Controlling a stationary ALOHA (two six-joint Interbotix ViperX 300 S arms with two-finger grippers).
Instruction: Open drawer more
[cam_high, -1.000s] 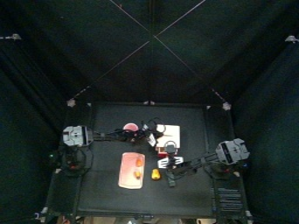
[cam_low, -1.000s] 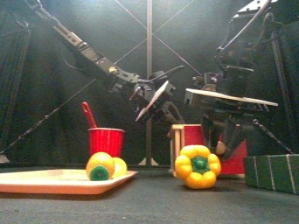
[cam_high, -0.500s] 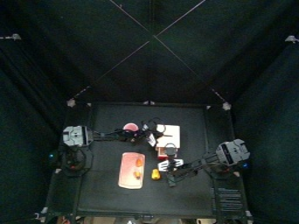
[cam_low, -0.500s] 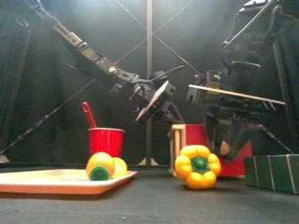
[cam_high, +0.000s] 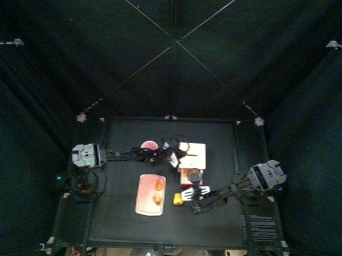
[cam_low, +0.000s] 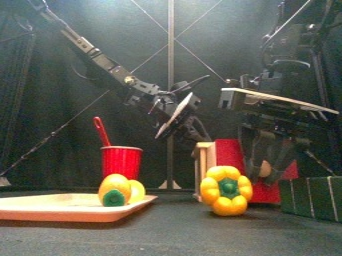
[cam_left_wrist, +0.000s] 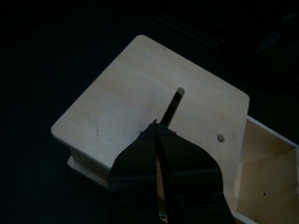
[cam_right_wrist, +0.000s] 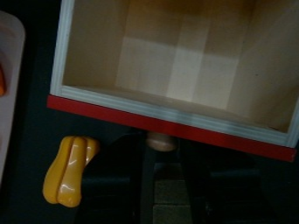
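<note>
Red trim edges the open drawer (cam_right_wrist: 176, 74), which stands near the middle of your table (cam_high: 120, 225), pulled toward the right arm; no writing or label is readable anywhere. Your right wrist view shows its bare pale wooden inside and the small knob (cam_right_wrist: 163, 143), with the right pincer (cam_right_wrist: 176, 188) partly open around it. The front view shows the yellow pepper (cam_low: 227, 190). Your left pincer (cam_left_wrist: 163, 144) presses shut onto the wooden cabinet (cam_left_wrist: 152, 96).

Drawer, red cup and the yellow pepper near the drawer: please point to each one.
drawer (cam_right_wrist: 176, 52), right wrist view, bare inner floor
red cup (cam_low: 122, 160), front view, side wall
yellow pepper (cam_low: 227, 192), front view, front skin
</note>
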